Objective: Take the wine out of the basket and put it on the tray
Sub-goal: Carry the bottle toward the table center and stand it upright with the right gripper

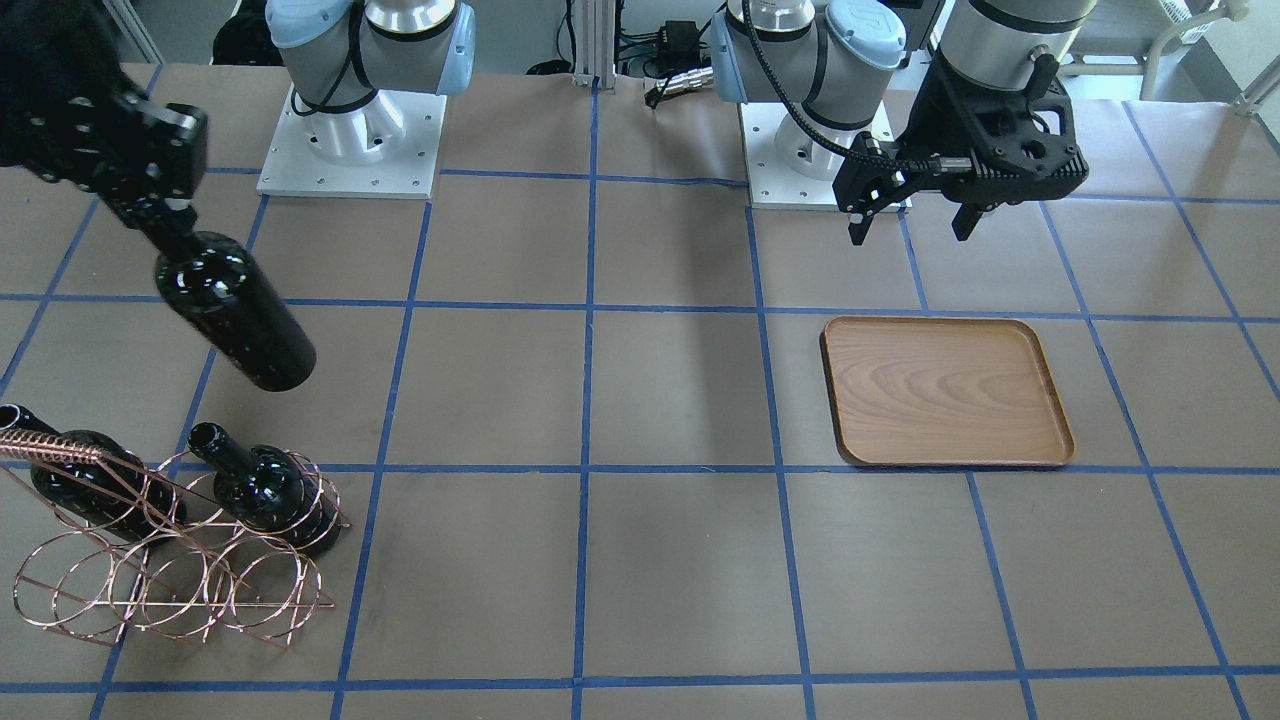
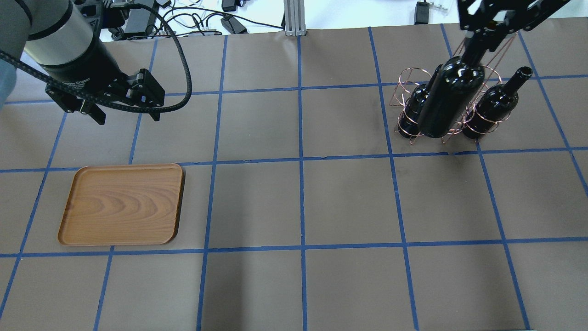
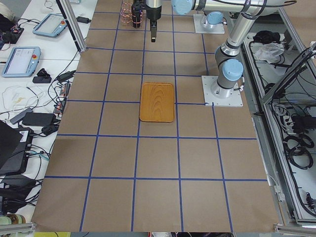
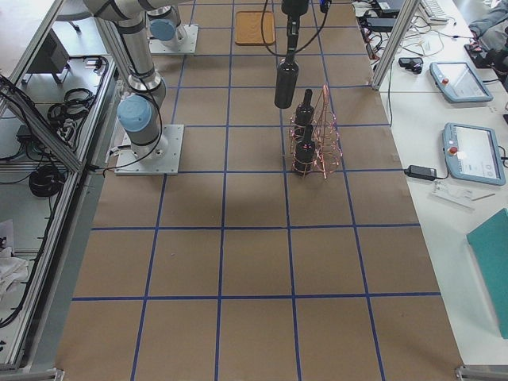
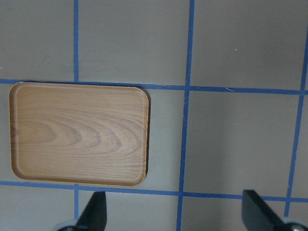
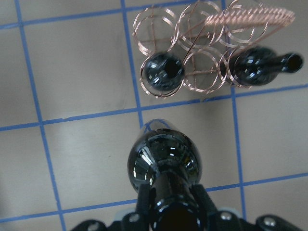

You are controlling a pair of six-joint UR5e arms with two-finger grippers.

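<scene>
My right gripper [image 1: 168, 212] is shut on the neck of a near-black wine bottle [image 1: 235, 315]. The bottle hangs in the air, clear of the copper wire basket [image 1: 180, 575]. In the overhead view the held bottle [image 2: 452, 99] overlaps the basket [image 2: 413, 76]. In the right wrist view the bottle [image 6: 166, 163] hangs below the basket [image 6: 192, 53]. Two more bottles [image 1: 265, 490] [image 1: 90, 480] lie in the basket. The brown wooden tray [image 1: 945, 390] [image 2: 121, 204] lies flat with nothing on it. My left gripper [image 1: 912, 230] [image 2: 126, 117] hovers open near it, holding nothing; its wrist view shows the tray [image 5: 79, 134].
The table is brown paper with blue tape grid lines. The two arm bases [image 1: 350, 130] [image 1: 815, 120] stand at the robot's edge. Cables lie past the far edge [image 2: 183, 18]. Operator desks with tablets line one side of the table [image 4: 468, 151].
</scene>
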